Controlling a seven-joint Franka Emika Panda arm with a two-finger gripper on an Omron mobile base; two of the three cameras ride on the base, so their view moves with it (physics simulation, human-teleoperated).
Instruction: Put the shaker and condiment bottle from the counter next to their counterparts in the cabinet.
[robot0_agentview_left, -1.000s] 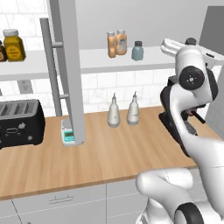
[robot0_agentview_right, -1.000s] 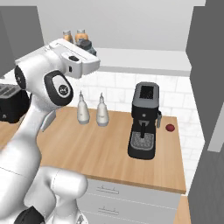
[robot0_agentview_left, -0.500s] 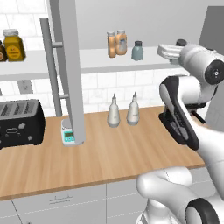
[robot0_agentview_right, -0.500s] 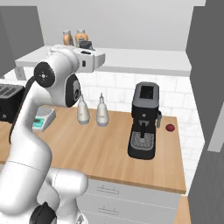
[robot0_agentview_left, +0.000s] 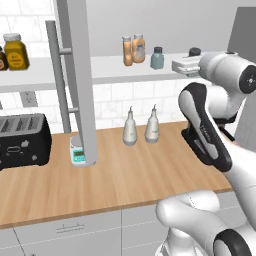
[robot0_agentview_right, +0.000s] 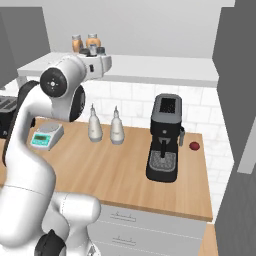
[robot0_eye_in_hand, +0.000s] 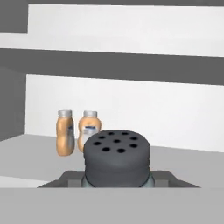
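Swung leftward, hand (robot0_agentview_left: 186, 65) apparently clasped second shaker (robot0_eye_in_hand: 117, 159) at shelf (robot0_agentview_left: 115, 67); both condiment bottles (robot0_agentview_left: 133, 49) and one shaker (robot0_agentview_left: 157, 57) already shelved.

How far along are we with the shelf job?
Done: two orange condiment bottles already stand together on the cabinet shelf. In hand: the end effector grips the shaker at shelf height. Left: set it beside the blue-grey shaker on the shelf.

Arm (robot0_agentview_left: 205, 125) raised, hand at shelf height; fingers (robot0_eye_in_hand: 76, 177) clamped on shaker (robot0_eye_in_hand: 117, 158).
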